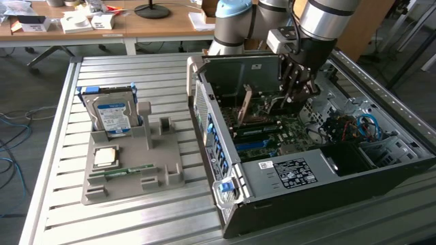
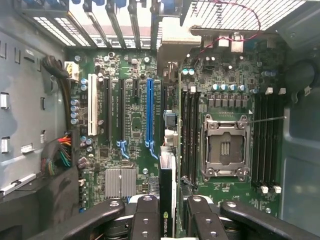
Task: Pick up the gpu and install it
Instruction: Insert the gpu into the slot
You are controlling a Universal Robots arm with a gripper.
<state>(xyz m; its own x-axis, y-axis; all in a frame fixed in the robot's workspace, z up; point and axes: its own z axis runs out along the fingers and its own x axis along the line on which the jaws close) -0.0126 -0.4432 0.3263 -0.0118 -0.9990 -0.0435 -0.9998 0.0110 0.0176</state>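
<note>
My gripper [image 1: 297,92] reaches down into the open computer case [image 1: 307,176], over the motherboard. It is shut on the gpu [image 2: 168,170], a thin dark card seen edge-on with a green logo on its label. In the wrist view the fingers [image 2: 146,215] press on both sides of the card's near end, around the gripper [image 2: 167,222]. The card hangs upright above the board, just beside the long blue slot [image 2: 149,115] and in line with a dark slot next to it. In the exterior view the gpu [image 1: 262,104] runs from the fingers toward the case's rear panel.
A grey holder tray [image 1: 136,163] lies on the slatted table at the exterior view's left. It carries a blue-labelled hard drive [image 1: 112,115], a square chip [image 1: 105,157] and a green memory stick [image 1: 122,172]. The processor socket [image 2: 225,147] and cable bundles [image 2: 62,150] flank the slots.
</note>
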